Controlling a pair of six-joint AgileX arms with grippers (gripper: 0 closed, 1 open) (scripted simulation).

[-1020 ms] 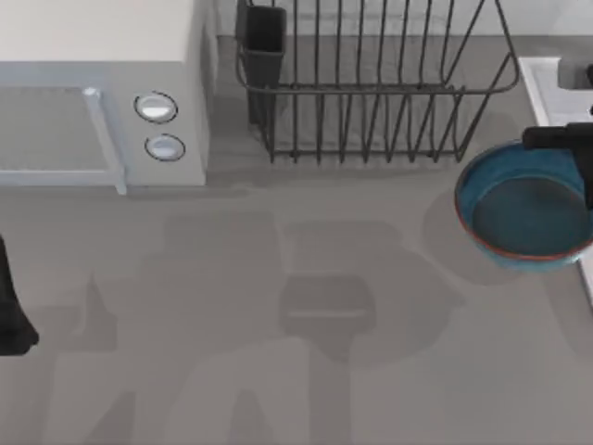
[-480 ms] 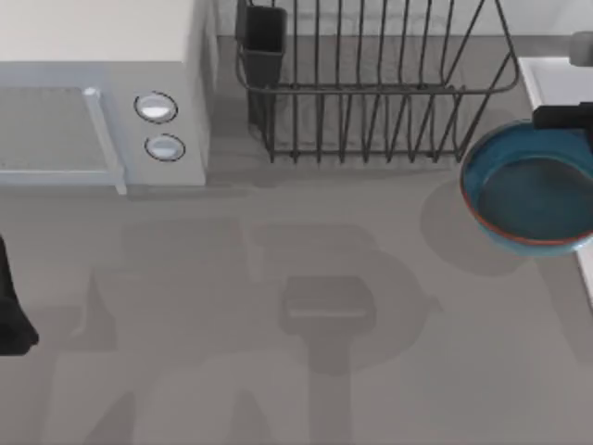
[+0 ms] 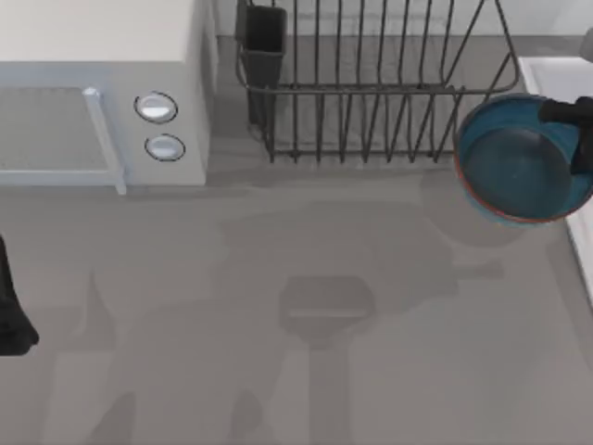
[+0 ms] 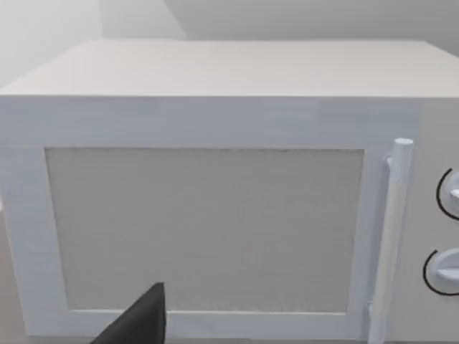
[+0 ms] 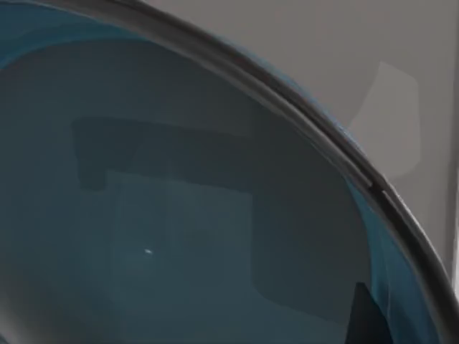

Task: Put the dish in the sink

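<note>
One dish (image 3: 514, 162) is the thing of the task, and it hangs above the counter (image 3: 306, 306) at the right side of the top view, its shadow lying on the grey surface below it. Its right edge overlaps the white rim of the sink (image 3: 556, 74), while most of the bowl is over the counter, just beside the right end of the wire dish rack (image 3: 371, 88). The right pincer (image 3: 579, 125) is pinching the dish at its far right edge; in the right wrist view the dark blue inside of the dish (image 5: 165, 215) lies close under the camera.

As I judge it, the pick-up is done and the carrying is in hand. What is left is to bring the dish fully over the basin, lower it inside and let go. The rack is very near, so a brush against its wires could happen.

Farther to the left stands the white microwave (image 3: 102, 93) at the back of the counter. The left arm is parked at the left edge, facing the microwave door (image 4: 204, 229); whether the left pincer (image 3: 11, 311) is spread or pressed together I cannot tell.
</note>
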